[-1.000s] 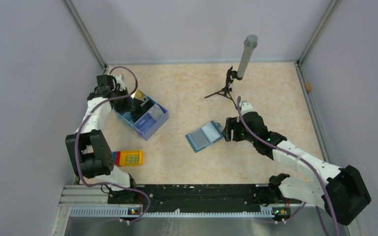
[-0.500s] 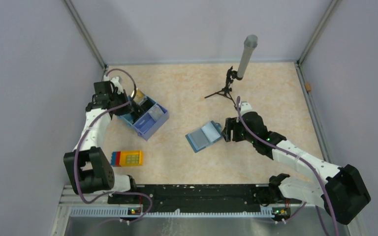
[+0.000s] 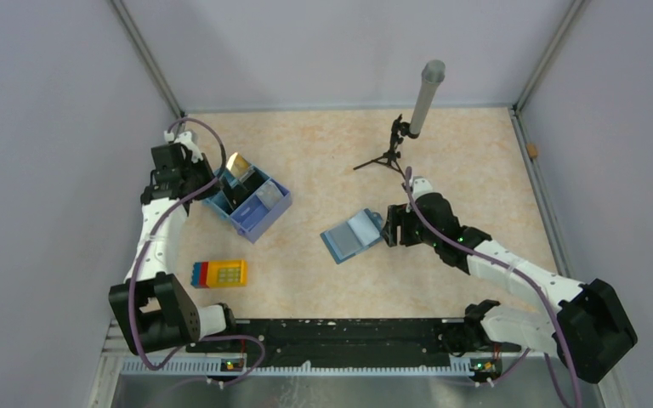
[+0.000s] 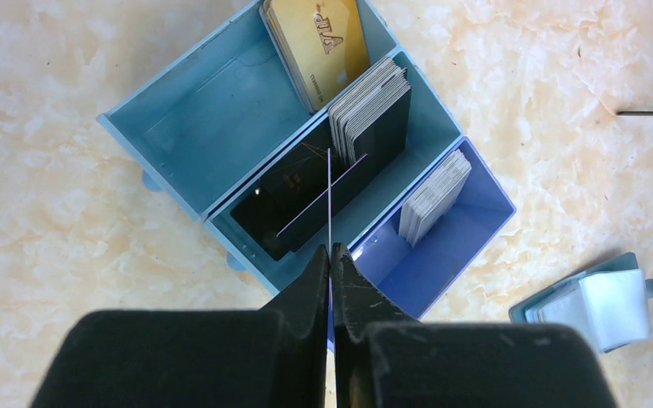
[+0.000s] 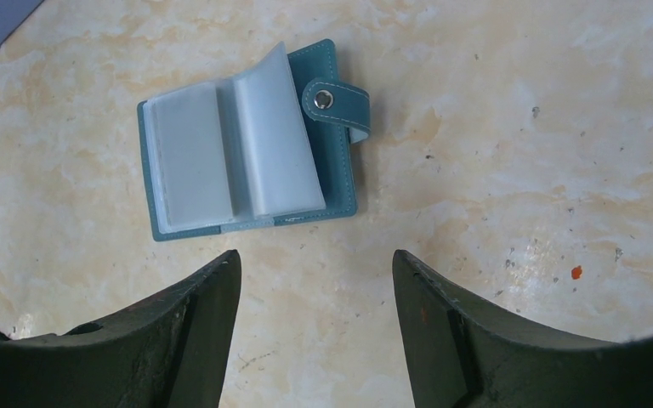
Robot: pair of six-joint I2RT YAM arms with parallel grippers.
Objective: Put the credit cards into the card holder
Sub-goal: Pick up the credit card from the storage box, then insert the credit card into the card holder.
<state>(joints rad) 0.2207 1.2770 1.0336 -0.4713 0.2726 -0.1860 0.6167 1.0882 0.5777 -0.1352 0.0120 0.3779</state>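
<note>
- Left gripper (image 4: 330, 255) is clamping one credit card (image 4: 329, 197) edge-on over the tray (image 4: 178, 127) by the tabletop's (image 3: 306, 280) left edge.
- Right gripper (image 5: 315, 280) is hanging wide apart beside the open card holder (image 5: 238, 144), mid-tabletop.
- Next move probably calls for releasing the card over the tray.

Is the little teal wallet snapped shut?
No, the card holder lies open, pale inner sleeves showing, its clasp unfastened at the side.

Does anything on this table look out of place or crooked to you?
Mostly tidy. In the tray, one black card lies slanted in the middle compartment while the other cards stand in neat stacks. The card holder lies open with one clear sleeve sticking up. A yellow toy block seems unrelated to cards.
</note>
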